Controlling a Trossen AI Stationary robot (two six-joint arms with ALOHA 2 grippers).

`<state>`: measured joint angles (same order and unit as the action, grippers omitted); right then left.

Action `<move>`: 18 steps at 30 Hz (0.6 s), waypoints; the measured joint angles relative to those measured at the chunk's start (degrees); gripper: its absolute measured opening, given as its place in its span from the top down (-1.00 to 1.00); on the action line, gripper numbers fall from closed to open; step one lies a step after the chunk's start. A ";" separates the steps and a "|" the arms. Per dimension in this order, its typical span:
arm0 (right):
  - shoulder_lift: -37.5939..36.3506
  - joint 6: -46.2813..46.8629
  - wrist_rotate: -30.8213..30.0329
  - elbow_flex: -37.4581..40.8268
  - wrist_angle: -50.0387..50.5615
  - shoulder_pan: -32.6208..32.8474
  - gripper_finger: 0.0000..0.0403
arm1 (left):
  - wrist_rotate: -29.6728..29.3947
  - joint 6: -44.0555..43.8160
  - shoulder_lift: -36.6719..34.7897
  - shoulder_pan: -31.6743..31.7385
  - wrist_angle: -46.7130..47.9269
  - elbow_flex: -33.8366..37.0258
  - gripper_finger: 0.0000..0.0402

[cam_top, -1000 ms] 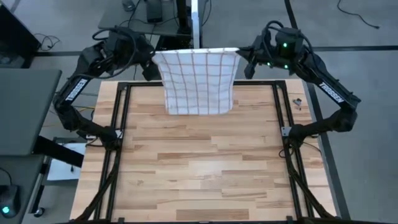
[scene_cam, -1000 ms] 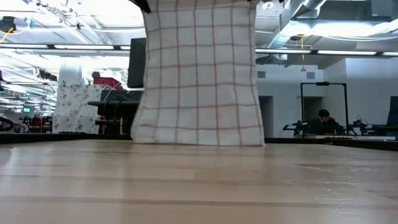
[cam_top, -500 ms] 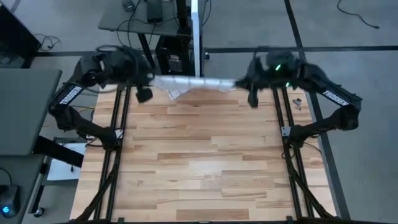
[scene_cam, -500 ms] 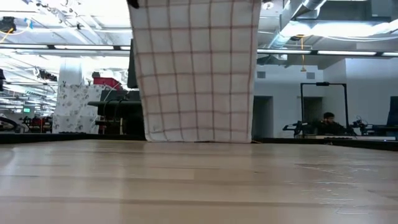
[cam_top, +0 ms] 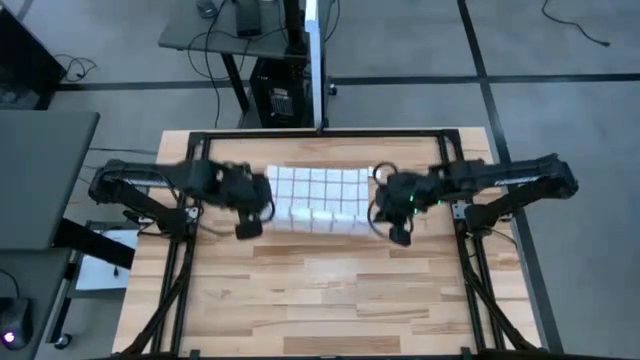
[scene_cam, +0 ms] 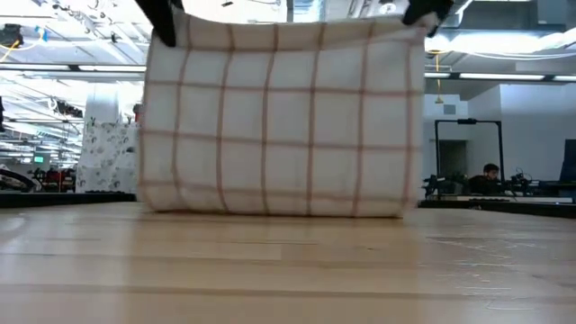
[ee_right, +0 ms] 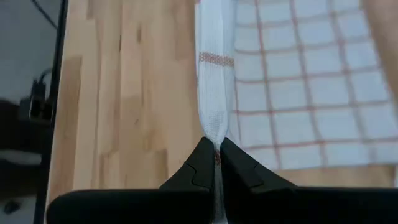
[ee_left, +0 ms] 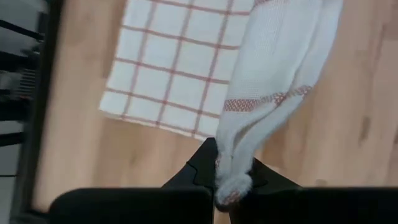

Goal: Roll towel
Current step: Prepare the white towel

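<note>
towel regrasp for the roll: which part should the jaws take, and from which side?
Judgement: keep the two top corners. The left gripper and right gripper each already pinch one, so the towel hangs taut between them, lower edge on the table. Come in from the outer side edges, where the cloth bunches thick.

Two dark, near-black jointed arms, slim links swelling to bulky wrist housings; the right arm [cam_top: 500,178] shows a small green light near its wrist; each wrist view shows two black fingers [ee_right: 205,163] with notched, interlocking inner edges above a flat black gripper body.
</note>
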<state>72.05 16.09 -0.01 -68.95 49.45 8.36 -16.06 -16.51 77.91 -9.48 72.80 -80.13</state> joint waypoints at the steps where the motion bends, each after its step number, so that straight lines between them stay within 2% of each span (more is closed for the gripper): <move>1: 0.00 1.24 -0.14 1.45 -0.16 1.00 1.00 | 0.14 -1.19 0.02 -1.23 -2.05 1.96 1.00; 6: 0.07 9.89 -0.20 7.07 -4.35 5.52 0.99 | 1.90 -5.30 0.04 -5.49 -10.32 9.32 1.00; 11: 0.27 23.78 0.35 10.38 -10.23 9.39 0.86 | 5.22 -6.54 0.04 -7.93 -13.06 11.97 0.97; 18: 0.33 32.48 6.53 11.84 -17.61 12.64 0.43 | 13.36 -6.61 0.09 -8.83 -12.88 11.57 0.60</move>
<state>72.38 48.57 6.52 -57.11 31.84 21.00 -2.70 -23.11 78.00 -18.31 59.92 -68.55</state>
